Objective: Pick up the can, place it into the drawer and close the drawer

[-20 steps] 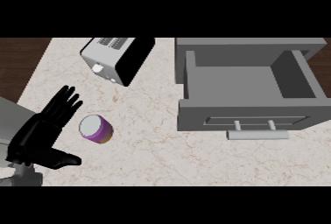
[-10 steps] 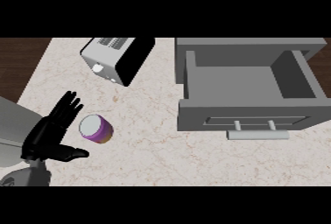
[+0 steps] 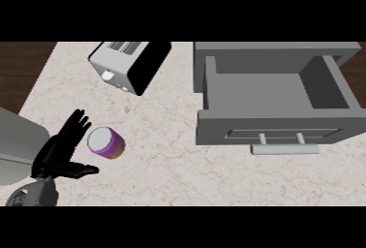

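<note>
Can (image 3: 106, 143) on the surface (image 3: 178, 169), lower left, well apart from the drawer (image 3: 275, 92). Purple side wall, pale round top. It stands close to upright, long axis running up toward the viewer and leaning slightly so the top faces up and a little left; a strip of purple wall shows along its lower right.

Left hand (image 3: 61, 150) just to the can's left, coming in from the lower left corner. Fingers (image 3: 75, 125) straight and spread apart, pointing up the view and a little right; thumb stuck out to the right below the can. Nothing held. Fingers lie alongside the can's left edge; cannot tell whether they touch it. Grey forearm at the left edge, behind the hand.

Right hand does not show.

Drawer at upper right, pulled out, grey, interior bare as far as seen. Front panel faces the lower edge, with a bar handle (image 3: 284, 148) on two short posts.

Toaster (image 3: 129, 63) at upper centre-left, silver and black, set at a slant, slots on top, well apart from the can.

Dark wood strip beyond the surface at far upper left.
</note>
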Tool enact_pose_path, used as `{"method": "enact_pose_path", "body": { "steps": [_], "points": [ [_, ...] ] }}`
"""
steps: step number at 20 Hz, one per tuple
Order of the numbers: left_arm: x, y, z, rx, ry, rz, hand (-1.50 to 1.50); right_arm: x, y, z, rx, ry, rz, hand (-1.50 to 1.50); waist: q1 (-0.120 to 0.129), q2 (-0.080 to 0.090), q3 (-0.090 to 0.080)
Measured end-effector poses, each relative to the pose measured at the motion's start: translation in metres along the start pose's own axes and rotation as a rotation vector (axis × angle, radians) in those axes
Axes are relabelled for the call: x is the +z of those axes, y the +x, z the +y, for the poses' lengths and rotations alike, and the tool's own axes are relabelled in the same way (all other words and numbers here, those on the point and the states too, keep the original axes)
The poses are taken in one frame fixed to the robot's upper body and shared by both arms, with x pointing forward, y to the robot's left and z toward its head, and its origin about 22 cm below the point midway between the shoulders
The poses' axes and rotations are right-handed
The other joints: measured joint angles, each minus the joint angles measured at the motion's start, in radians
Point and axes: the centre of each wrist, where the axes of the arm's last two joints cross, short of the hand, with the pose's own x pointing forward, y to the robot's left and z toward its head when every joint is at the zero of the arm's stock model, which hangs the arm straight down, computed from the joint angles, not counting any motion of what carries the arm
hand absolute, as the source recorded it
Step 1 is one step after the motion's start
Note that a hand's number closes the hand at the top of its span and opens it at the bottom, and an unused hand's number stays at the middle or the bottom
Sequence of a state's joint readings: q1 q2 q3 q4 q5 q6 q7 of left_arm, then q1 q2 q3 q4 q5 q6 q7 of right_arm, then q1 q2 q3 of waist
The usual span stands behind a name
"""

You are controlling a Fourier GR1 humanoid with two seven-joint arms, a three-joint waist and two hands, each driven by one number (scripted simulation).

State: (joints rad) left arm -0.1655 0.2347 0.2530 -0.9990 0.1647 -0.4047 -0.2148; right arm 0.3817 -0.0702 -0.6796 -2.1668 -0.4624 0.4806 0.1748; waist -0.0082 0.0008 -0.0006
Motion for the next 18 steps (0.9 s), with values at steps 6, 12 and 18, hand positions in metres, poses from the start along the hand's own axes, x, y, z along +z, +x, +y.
{"method": "enact_pose_path", "body": {
  "steps": [6,12,18],
  "points": [
    [0.000,-0.024,0.006,0.010,0.001,0.030,-1.50,0.011,-0.004,-0.003,0.003,0.002,-0.005,-1.50,-0.001,0.000,0.000],
    [-0.005,-0.046,0.006,0.039,-0.009,0.047,-1.50,0.013,0.005,-0.001,-0.001,0.007,-0.009,-1.50,-0.005,0.001,0.000],
    [-0.016,-0.056,-0.005,0.075,-0.019,0.057,-1.50,0.016,0.004,-0.002,0.000,0.005,0.001,-1.50,-0.004,0.001,0.000]
  ]
}}
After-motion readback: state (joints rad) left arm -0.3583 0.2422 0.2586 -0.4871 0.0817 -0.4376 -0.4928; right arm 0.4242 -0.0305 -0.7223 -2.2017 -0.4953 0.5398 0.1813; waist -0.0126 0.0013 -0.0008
